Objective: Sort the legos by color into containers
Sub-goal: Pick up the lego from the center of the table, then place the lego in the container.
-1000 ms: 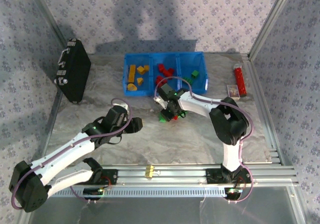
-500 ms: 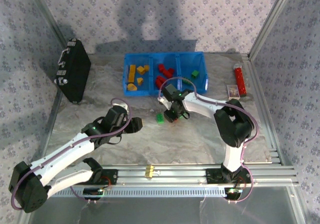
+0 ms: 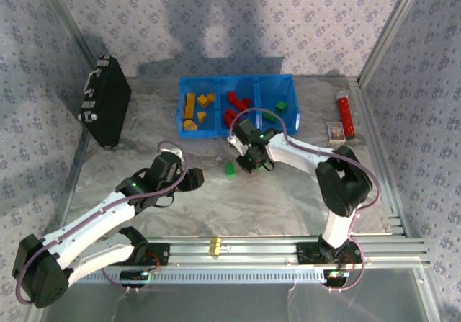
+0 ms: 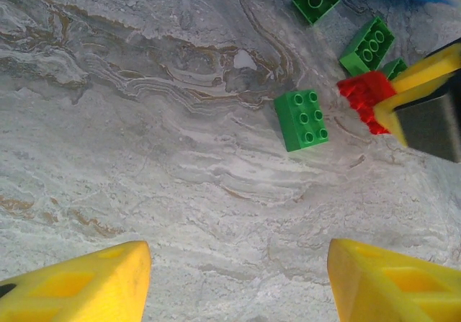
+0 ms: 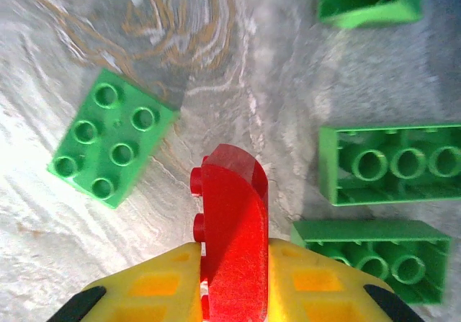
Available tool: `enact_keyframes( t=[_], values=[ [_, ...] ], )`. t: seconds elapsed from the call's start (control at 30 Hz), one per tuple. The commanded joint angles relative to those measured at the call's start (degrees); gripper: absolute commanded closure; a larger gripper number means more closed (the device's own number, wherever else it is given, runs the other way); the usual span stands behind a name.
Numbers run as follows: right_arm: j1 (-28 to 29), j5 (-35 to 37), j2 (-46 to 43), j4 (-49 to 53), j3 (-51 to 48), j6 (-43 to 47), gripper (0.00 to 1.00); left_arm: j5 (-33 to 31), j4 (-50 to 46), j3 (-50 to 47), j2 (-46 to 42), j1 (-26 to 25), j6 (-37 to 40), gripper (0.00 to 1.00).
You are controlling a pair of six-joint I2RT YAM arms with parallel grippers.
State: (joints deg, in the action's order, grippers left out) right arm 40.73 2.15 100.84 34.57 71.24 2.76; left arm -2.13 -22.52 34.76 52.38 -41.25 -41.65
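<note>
The table (image 4: 144, 192) looks like matt, grey-veined stone. The green brick (image 5: 112, 138) at left and the red brick (image 5: 234, 235) are smooth, glossy plastic; the yellow fingers (image 5: 155, 289) look duller. Bottom rails (image 3: 252, 248) are silvery metal.

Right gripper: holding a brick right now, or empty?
Holding. The right gripper is shut on a red lego, its yellow fingers pressed against both sides.

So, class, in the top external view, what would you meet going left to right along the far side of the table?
The black case → the blue tray → the red tube.
</note>
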Motion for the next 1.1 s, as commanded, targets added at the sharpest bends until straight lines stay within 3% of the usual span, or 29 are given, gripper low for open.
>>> enact_keyframes(
  t=[0.0,0.2,0.5,0.53,0.57,0.6,0.63,0.77,1.07],
  values=[
    [-1.5,-1.0,-4.8,0.9,3.2,-2.3,0.75,0.4,-1.2,0.0,-1.1,0.3,0.6,0.34],
    [-4.7,-3.1,-3.2,2.2,12.8,-3.4,0.75,0.6,-2.2,0.4,-1.1,0.2,0.7,0.34],
    [-8.6,-2.1,15.9,11.9,42.5,-4.5,0.74,-1.8,-3.8,2.7,1.1,-3.8,0.6,0.35],
    [-8.7,-1.0,18.2,13.6,45.8,-5.2,0.67,-2.1,-4.3,3.1,1.3,-4.4,0.6,0.35],
    [-8.7,-0.1,19.9,15.6,48.7,-5.8,0.54,-2.6,-4.7,3.5,1.3,-5.0,0.7,0.35],
    [-8.5,0.0,21.1,16.7,50.5,-6.0,0.34,-3.1,-5.0,3.6,1.3,-5.6,0.6,0.35],
    [-8.3,0.1,21.0,16.9,50.9,-6.2,0.22,-3.5,-5.1,3.5,1.1,-6.0,0.5,0.35],
    [-6.9,2.2,12.5,8.1,38.1,-8.5,0.14,-3.3,-3.3,2.3,1.4,-6.3,-0.1,0.35],
    [-5.9,2.5,-11.9,-3.9,8.1,-12.0,0.13,-2.0,0.0,4.2,7.6,-7.7,0.6,0.33]
  ],
)
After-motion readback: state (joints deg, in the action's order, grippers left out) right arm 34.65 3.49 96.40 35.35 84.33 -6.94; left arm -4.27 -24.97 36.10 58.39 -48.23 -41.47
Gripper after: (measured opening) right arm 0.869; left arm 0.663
